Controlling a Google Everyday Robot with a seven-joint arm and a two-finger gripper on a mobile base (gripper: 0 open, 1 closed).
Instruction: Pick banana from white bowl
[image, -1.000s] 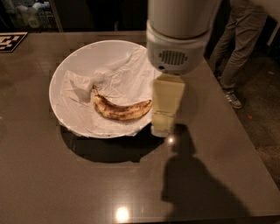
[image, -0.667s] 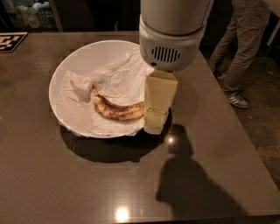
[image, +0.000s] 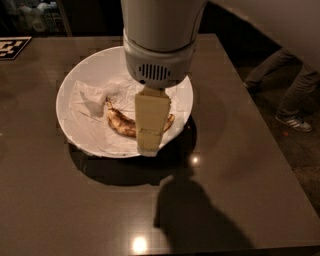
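Nearest me, the arm's shadow (image: 200, 212) falls across the dark table (image: 240, 165). Just beyond it sits the white bowl (image: 63, 107), and the gripper (image: 148, 145) hangs over its 5 o'clock rim; whether it is open or closed I cannot tell. The banana (image: 120, 123) lies in the bowl on crumpled paper towel (image: 90, 102), from the centre toward 4 o'clock, partly hidden behind the gripper. Far off at 10 o'clock is a checkered marker (image: 12, 47); at 2 o'clock, someone's legs (image: 295, 92).
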